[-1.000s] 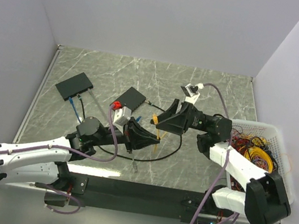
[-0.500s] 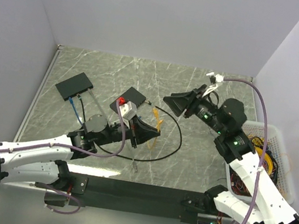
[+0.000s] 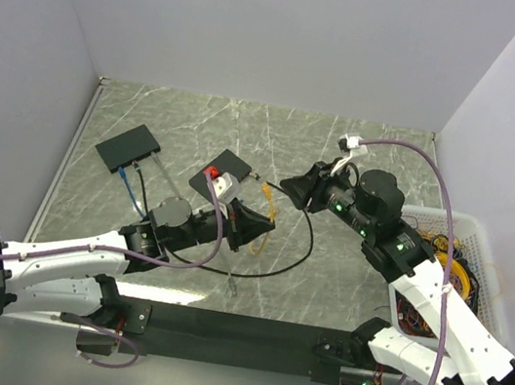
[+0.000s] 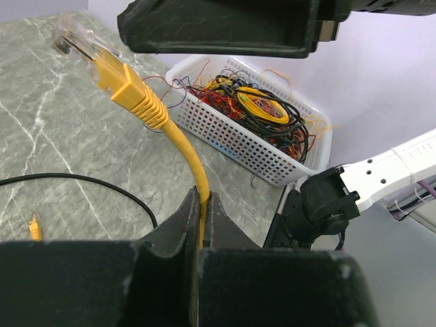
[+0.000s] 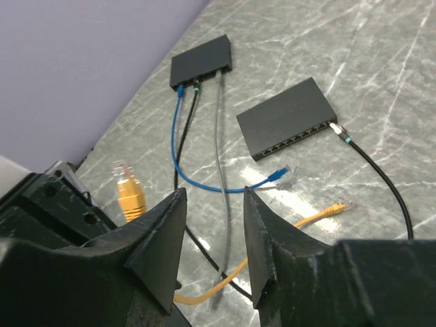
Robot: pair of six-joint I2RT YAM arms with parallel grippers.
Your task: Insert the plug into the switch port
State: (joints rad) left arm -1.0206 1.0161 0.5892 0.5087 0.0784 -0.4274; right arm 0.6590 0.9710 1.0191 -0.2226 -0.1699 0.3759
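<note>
My left gripper [image 4: 202, 197] is shut on the thin orange cable a little below its orange boot. The plug [image 4: 71, 37], a clear tip, sticks up and away from the jaws. From above, the left gripper [image 3: 257, 227] sits mid-table with the plug [image 3: 273, 217] at its tip. My right gripper [image 3: 290, 186] hovers just beyond it, open, with nothing between its fingers. In the right wrist view the plug [image 5: 122, 170] stands left of the right gripper [image 5: 211, 197]. The oblong switch [image 5: 201, 60] lies far left [image 3: 130, 146], its ports holding blue, black and grey cables.
A squarer black slab [image 3: 229, 168] lies between the switch and the grippers, a black cable [image 3: 297, 249] looping from it. The orange cable's other end [image 5: 337, 208] and a loose blue tip [image 5: 281, 175] lie on the marble. A white basket [image 3: 474, 229] of tangled wires stands at right.
The right gripper swung up and back, then came down toward the plug with its jaws narrowing. The left gripper edged slightly forward and down, still holding the orange cable.
</note>
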